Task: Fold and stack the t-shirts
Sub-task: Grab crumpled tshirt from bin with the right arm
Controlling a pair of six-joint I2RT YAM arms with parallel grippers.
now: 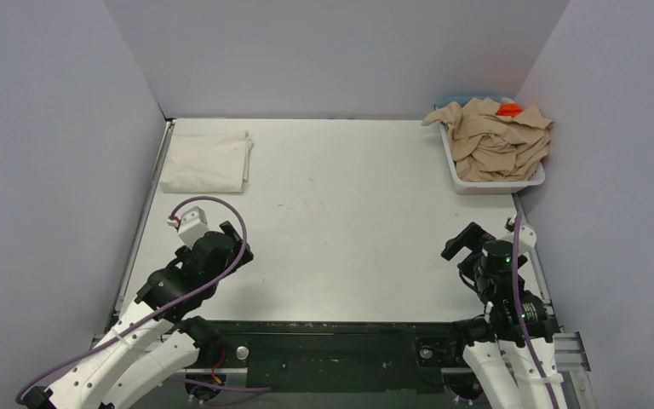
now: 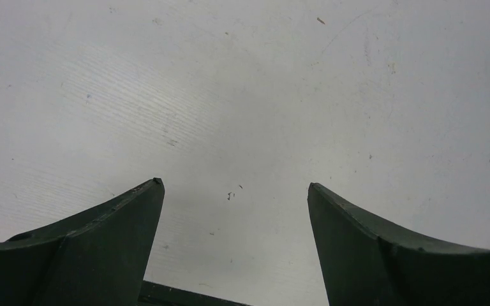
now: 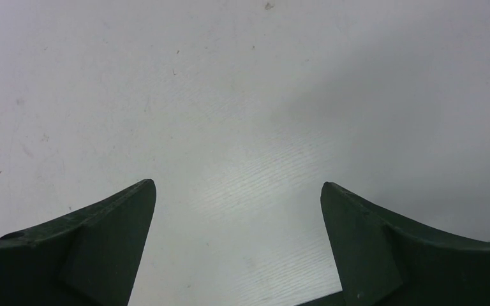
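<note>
While one cream-white t-shirt (image 1: 206,162) lies folded flat at the far left corner of the table (image 1: 349,213), the job stands between garments: one piece is done and nothing is in hand. Just nearer than that folded piece, the left gripper (image 1: 228,240) hovers low over bare tabletop, and its wrist view shows the left gripper (image 2: 236,186) with both fingers spread wide and only scuffed white surface between them. The middle of the table holds no cloth.

Further right, the right gripper (image 1: 464,244) sits at the near right side, also low. Its own camera shows the right gripper (image 3: 238,183) with the fingers well apart and nothing pinched.

At the far right corner a white basket (image 1: 470,184) holds the remaining work: a crumpled tan t-shirt (image 1: 496,138) heaped on top and spilling over the rim, with a bit of orange t-shirt (image 1: 508,109) peeking out behind it. Whatever lies under the heap is hidden.

By my reading, the next step is fetching a fresh shirt. That calls for the right arm, the nearer one, to reach forward to the basket, pinch a top fold of the tan cloth and draw it out onto the open middle, where both arms can spread it before folding. A loose bunch may drag the orange one along.
</note>
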